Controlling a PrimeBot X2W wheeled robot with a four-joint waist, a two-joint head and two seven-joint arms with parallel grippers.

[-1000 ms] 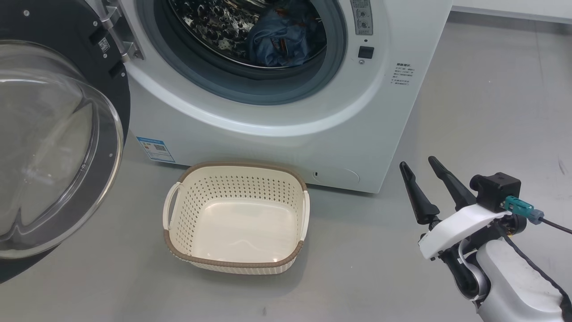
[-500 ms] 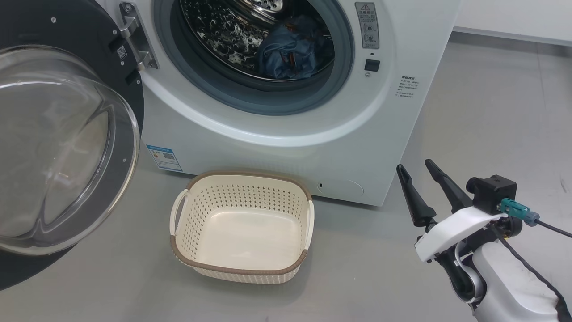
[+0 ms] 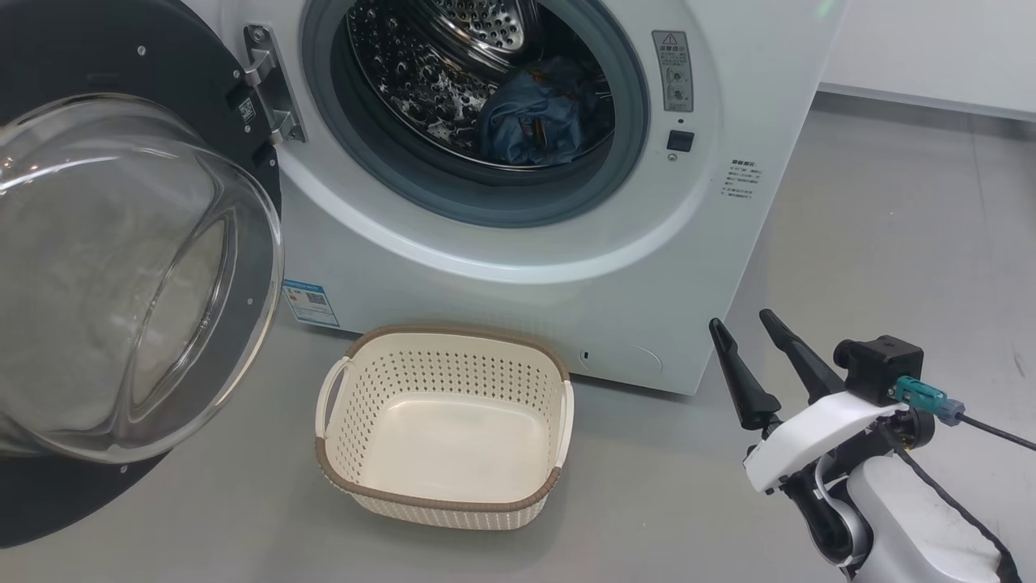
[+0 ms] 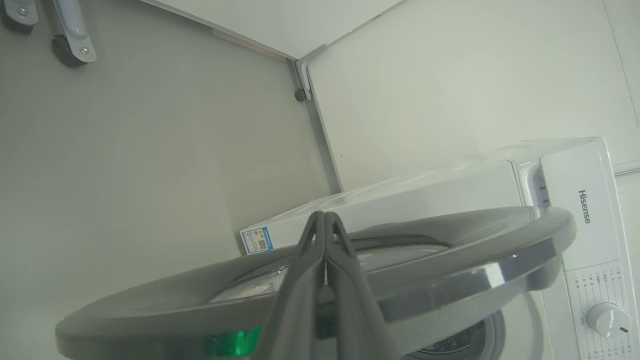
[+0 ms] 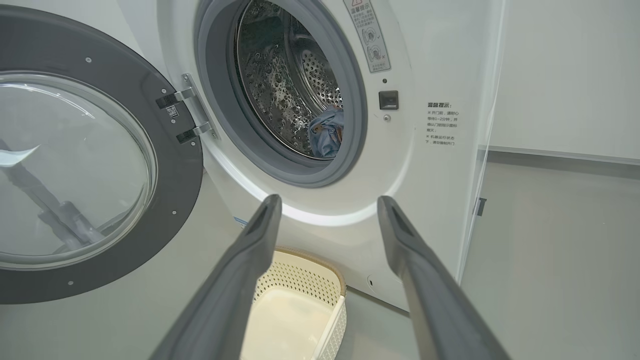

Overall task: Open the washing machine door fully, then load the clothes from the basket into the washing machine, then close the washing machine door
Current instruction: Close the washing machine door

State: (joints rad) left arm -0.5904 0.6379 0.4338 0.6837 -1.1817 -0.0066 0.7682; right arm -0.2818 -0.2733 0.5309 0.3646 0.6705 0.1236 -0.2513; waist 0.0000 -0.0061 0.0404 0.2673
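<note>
Right gripper [image 3: 740,319] hovered open above the grey floor [image 3: 850,243] at the near right. Its 2 dark fingers were spread wide, held nothing, and pointed toward the lower right corner of the washing machine [image 3: 502,283]. Left gripper [image 4: 324,216] was closed, its 2 fingers pressed together with nothing between them, on the outer side of the washing machine door [image 3: 121,275]. Whether the tips touched the door could not be told. That door stood swung open to the left on its hinge [image 3: 271,85], with its black rim and bulging glass facing the near side. Inside the steel drum [image 3: 421,73], the blue clothes [image 3: 534,125] lay in a heap at the bottom, toward the right. The basket [image 3: 441,500] sat upright and empty on the floor in front of the machine, near its front but apart from it. Low on the machine's left front was 1 blue label [image 3: 310,302], just beside the door's rim.
</note>
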